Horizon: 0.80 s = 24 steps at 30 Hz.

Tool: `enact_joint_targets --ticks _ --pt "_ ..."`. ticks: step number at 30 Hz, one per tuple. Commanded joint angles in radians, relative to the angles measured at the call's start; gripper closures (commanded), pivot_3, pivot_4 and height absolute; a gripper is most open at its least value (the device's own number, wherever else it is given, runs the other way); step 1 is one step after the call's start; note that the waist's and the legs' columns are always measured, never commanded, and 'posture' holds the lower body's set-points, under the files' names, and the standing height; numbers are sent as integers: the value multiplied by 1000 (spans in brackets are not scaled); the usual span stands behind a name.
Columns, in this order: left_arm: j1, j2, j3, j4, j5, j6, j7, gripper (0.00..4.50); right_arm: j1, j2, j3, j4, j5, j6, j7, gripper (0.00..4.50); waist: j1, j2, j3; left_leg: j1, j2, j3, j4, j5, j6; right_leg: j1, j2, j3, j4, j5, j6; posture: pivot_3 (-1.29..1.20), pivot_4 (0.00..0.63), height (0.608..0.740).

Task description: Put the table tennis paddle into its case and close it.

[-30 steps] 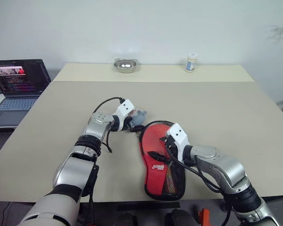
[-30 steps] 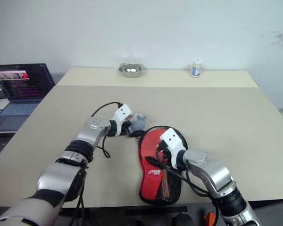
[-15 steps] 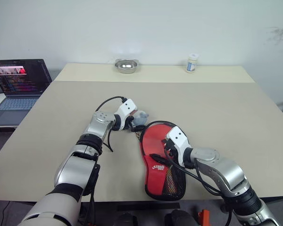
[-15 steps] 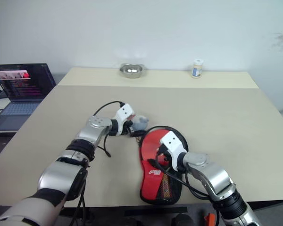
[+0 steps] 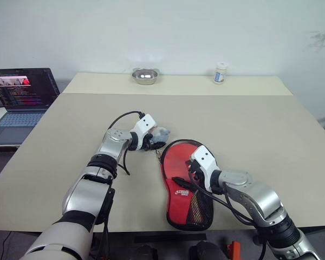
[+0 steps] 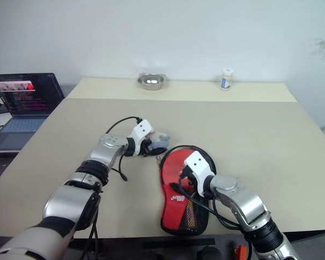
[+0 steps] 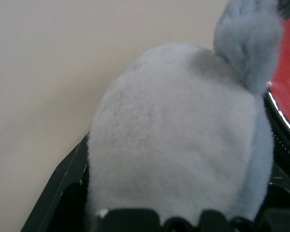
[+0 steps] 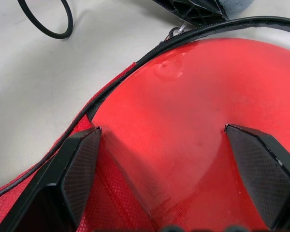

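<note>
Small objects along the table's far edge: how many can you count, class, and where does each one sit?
2. A metal bowl sits near the middle of the far edge, left of centre; a small white bottle stands further to the right on the same edge. Nothing hides that edge.

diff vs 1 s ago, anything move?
The left gripper has begun closing its jaws on the grey fluffy pompom at the round end of the case; its hand barely shifted. The right gripper stays open, jaws spread over the red surface. Case, steel bowl and small bottle unchanged.
</note>
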Motion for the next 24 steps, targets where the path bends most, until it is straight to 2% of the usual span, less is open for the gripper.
enact_joint_targets --ticks 1,4,9,12,24 --pt "-4 -14 16 -16 -15 15 -18 1212 14 -3 12 23 -12 28 2 0 0 0 0 0 0 0 0 0 0 0 0 0 0 0 0 0 150 740" --pt "-12 -19 26 -10 -22 40 -34 1748 15 -8 14 23 -16 28 4 0 0 0 0 0 0 0 0 0 0 0 0 0 0 0 0 0 150 740" --pt "-21 -29 29 -9 -2 40 -13 3270 25 -23 22 33 -27 34 6 0 1 -1 -2 1 0 0 0 0 0 1 0 0 0 0 0 0 150 740" --pt "-32 -44 23 -6 11 34 7 3818 38 -37 33 46 -40 33 8 0 4 -2 -3 2 -1 -1 0 0 0 2 -1 -1 0 0 0 0 150 740" --pt "-193 -135 -101 174 207 -76 274 3903 88 -72 33 83 -62 39 20 0 28 -4 -4 9 -6 -3 0 0 1 11 -5 -2 -1 -2 6 0 150 740"
